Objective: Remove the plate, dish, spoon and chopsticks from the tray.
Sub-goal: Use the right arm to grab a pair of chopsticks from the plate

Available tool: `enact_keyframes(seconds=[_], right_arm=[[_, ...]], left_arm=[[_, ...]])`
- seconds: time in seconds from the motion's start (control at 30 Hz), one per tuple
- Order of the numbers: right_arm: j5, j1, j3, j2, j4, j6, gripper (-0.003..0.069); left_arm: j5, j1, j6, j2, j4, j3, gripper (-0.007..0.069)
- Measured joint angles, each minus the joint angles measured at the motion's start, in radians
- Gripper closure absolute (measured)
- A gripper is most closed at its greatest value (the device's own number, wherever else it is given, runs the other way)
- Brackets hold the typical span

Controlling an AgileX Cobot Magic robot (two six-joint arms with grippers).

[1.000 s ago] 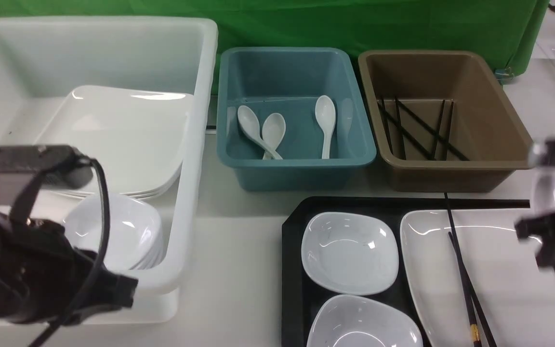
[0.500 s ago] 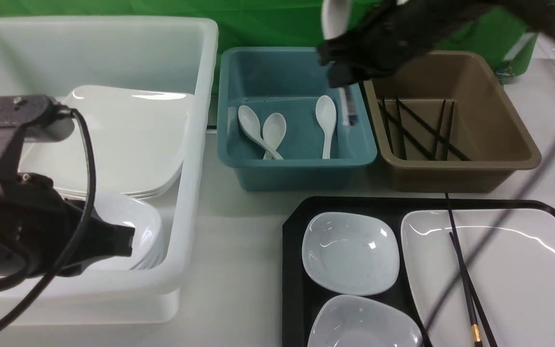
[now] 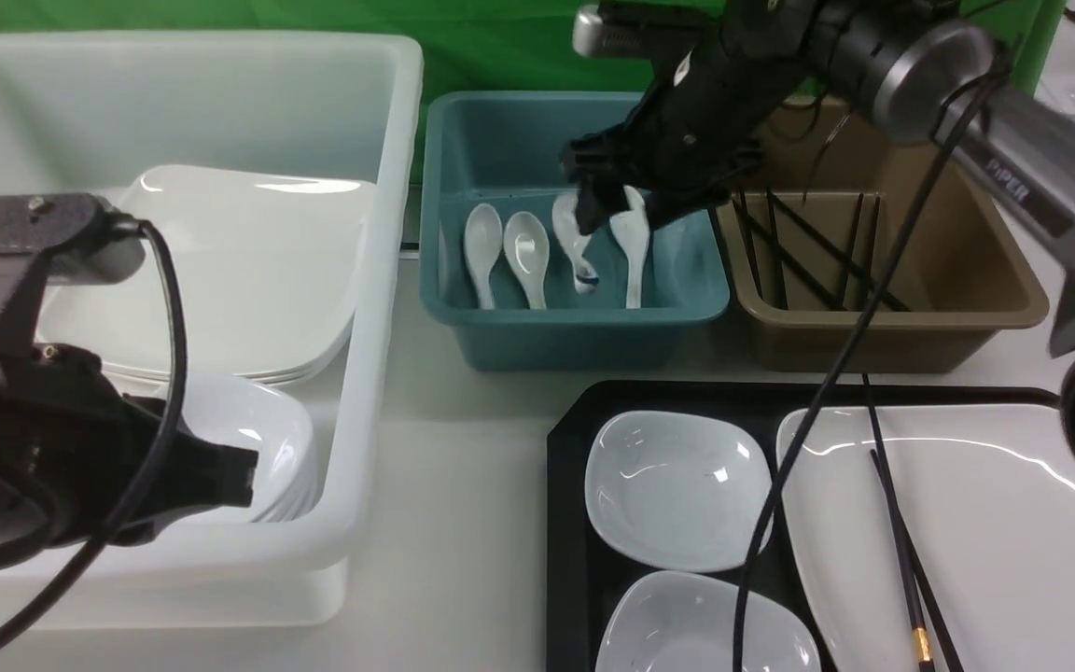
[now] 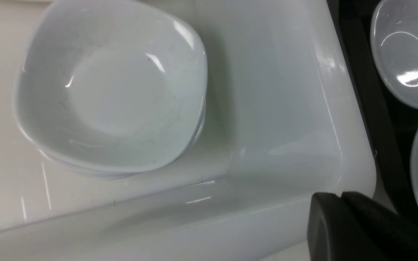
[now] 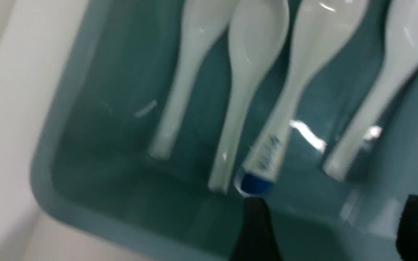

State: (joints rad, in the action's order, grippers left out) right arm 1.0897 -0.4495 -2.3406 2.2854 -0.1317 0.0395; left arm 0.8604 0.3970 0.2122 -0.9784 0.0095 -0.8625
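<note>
Spoon [image 3: 576, 250] lay just under the open right claw [image 3: 614, 213]; rising crooked, that claw could bump the blue bin [image 3: 575, 317] and tip it.

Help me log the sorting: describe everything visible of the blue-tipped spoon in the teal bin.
The spoon is a glossy white Chinese-style soup spoon, ceramic-looking, with a deep oval bowl and a thick handle bearing blue lettering and a blue end. It seems to lie in the teal bin, third from the robot's left of four spoons, handle toward the robot. Its blue end sits close beside a neighbour's handle; contact is unclear. The right gripper stands open above, not holding it.
</note>
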Motion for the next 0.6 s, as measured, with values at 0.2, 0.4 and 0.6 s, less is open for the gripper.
enact_keyframes(seconds=[0.2,0.4,0.6], right_arm=[[0.042,0.008,0.12,-0.247,0.19,0.002,0.0582],[0.039,0.008,0.565,-0.532,0.26,0.055,0.0578],[-0.116,0.038,1.044,-0.636,0.302,0.19,0.0251]], left_arm=[[0.0,0.0,0.0,0.0,-0.003,0.0,0.0616],[0.0,0.0,-0.004,0.0,-0.003,0.0,0.0616],[0.006,0.0,-0.004,0.0,-0.003,0.0,0.0616]])
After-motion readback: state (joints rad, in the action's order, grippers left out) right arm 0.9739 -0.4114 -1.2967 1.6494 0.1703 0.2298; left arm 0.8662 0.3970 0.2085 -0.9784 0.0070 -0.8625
